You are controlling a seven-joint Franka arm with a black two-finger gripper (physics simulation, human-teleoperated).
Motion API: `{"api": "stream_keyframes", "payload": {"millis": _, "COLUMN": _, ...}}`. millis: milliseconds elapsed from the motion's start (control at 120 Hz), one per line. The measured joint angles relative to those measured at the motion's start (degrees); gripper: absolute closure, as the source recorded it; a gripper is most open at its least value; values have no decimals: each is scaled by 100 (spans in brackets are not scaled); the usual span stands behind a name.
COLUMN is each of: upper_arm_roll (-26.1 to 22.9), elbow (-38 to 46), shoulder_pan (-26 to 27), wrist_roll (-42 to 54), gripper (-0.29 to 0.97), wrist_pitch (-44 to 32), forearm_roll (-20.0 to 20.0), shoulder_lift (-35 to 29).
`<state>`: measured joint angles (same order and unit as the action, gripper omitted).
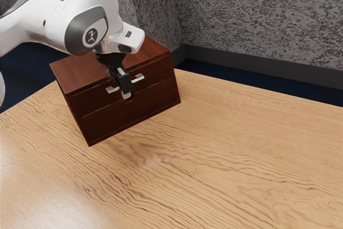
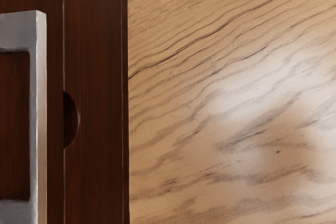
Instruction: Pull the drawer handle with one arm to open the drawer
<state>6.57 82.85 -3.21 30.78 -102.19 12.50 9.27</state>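
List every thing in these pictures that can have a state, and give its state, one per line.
Box: upright on the table.
Drawer: looks shut, front flush with the box.
Handle: sticking out from the drawer front.
Hand: pointing down at the handle's middle.

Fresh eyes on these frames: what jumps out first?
The dark red-brown drawer box, standing on the pale wood-grain table toward the exterior view's left. Then the white arm reaching over it from the upper left, its black gripper right at the silver handle on the upper drawer front.
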Motion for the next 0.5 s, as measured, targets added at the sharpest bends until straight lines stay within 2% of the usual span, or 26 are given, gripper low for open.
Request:
{"api": "stream_keyframes", "payload": {"millis": 200, "upper_arm_roll": 58, "elbow": -5, "shoulder_pan": 0, "wrist_roll": -77, "gripper": 0, "wrist_pitch": -245, "forearm_roll": 15, "shoulder_lift": 99}}
{"api": "stream_keyframes", "payload": {"millis": 308, "upper_arm_roll": 88, "elbow": 15, "shoulder_pan": -5, "wrist_roll": -119, "gripper": 0, "wrist_pitch": -314, "forearm_roll": 203, "shoulder_lift": 84}}
{"api": "stream_keyframes", "payload": {"millis": 500, "upper_arm_roll": 156, "elbow": 581, "shoulder_pan": 9, "wrist_roll": -199, "gripper": 0, "wrist_pitch": -588, "forearm_roll": 365, "shoulder_lift": -149}}
